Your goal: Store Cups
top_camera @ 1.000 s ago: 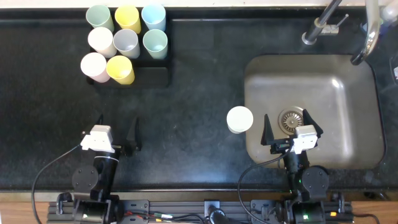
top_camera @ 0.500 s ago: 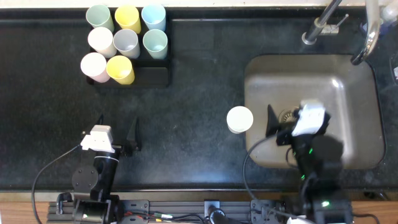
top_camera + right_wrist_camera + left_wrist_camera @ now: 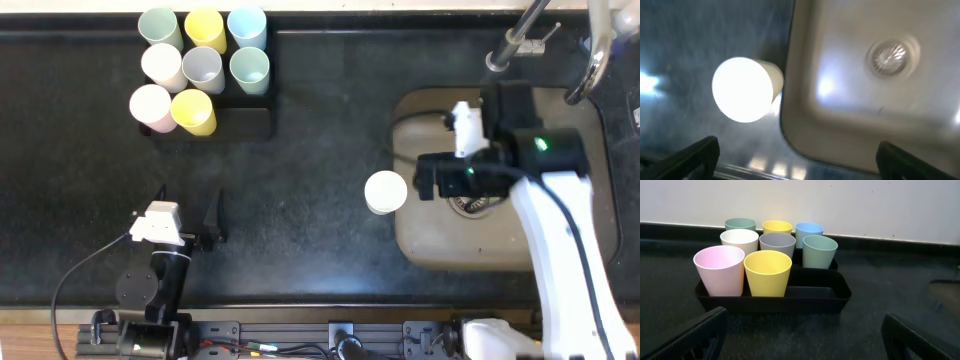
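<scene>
A black tray [image 3: 252,120] at the back left of the dark counter holds several upright cups in green, yellow, blue, white, grey, teal and pink; its front right slot is bare. The left wrist view faces the same tray [image 3: 815,292] and its cups. A single white cup [image 3: 385,191] stands upright on the counter beside the sink's left rim. My right gripper [image 3: 797,162] hangs open above the sink's left edge, looking down on the white cup [image 3: 742,89], which lies off to one side. My left gripper [image 3: 190,207] rests open near the front, well short of the tray.
A steel sink [image 3: 560,140] with a round drain [image 3: 888,54] takes up the right side, and a faucet [image 3: 518,38] stands behind it. Bare dark counter [image 3: 320,150] lies between the tray and the white cup. A pale wall [image 3: 880,205] backs the counter.
My right arm has turned its gripper to point down over the sink's left part, close to the white cup. The left arm and all cups stayed put.
</scene>
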Available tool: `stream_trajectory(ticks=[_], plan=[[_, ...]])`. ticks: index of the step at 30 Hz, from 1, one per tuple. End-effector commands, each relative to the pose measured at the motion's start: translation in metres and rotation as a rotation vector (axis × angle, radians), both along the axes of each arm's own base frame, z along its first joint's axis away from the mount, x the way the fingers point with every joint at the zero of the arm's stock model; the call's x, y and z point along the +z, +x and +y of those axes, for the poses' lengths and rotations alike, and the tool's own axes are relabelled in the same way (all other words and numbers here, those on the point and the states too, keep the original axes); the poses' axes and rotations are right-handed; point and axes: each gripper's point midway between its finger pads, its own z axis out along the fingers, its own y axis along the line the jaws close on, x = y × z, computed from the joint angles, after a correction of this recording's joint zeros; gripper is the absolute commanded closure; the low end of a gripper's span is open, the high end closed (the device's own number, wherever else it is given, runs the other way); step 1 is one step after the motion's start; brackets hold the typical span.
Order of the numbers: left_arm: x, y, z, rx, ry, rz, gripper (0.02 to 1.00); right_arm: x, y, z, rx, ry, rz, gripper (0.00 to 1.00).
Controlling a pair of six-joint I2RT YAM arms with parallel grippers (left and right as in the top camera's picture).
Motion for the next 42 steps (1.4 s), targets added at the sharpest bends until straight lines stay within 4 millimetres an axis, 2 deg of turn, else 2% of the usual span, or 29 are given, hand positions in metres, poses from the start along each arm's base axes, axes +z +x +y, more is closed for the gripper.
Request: stream_trajectory(ticks=[1,4,8,12,17,20,23,26,30,32,33,39,42], plan=[[0.001,0.000,0.001,-0.001,0.014,-0.006,0.018,-0.023,-0.001,0.020,0.055,0.043,0.155,0.003],[0.001,0.000,0.001,-0.001,0.014,-0.006,0.018,-0.041,0.000,0.025,0.076,0.024,0.230,0.005],[0.001,0.000,0.001,-0.001,0.014,-0.006,0.018,-0.067,0.004,0.014,0.054,-0.085,0.306,0.003],[0.001,0.000,0.001,-0.001,0.014,-0.006,0.018,-0.079,0.016,0.012,0.038,-0.110,0.296,0.014],[0.001,0.000,0.001,-0.001,0.014,-0.006,0.018,-0.086,0.032,0.021,0.036,-0.103,0.243,0.119],[0.001,0.000,0.001,-0.001,0.014,-0.006,0.018,-0.087,0.039,0.030,0.059,-0.099,0.207,0.255],[0.001,0.000,0.001,-0.001,0.014,-0.006,0.018,-0.090,0.039,0.035,0.074,-0.100,0.208,0.360],[0.001,0.000,0.001,-0.001,0.014,-0.006,0.018,-0.091,0.037,0.040,0.093,-0.103,0.210,0.509],[0.001,0.000,0.001,-0.001,0.014,-0.006,0.018,-0.091,0.036,0.046,0.110,-0.102,0.208,0.752],[0.001,0.000,0.001,-0.001,0.014,-0.006,0.018,-0.091,0.036,0.049,0.119,-0.097,0.205,0.928],[0.001,0.000,0.001,-0.001,0.014,-0.006,0.018,-0.091,0.036,0.051,0.121,-0.094,0.204,0.958],[0.000,0.000,0.001,0.002,0.014,-0.004,0.018,-0.088,0.037,0.064,0.131,-0.066,0.190,0.956],[0.000,0.000,0.001,0.002,0.015,-0.002,0.018,-0.069,0.049,0.071,0.142,-0.051,0.130,0.958]])
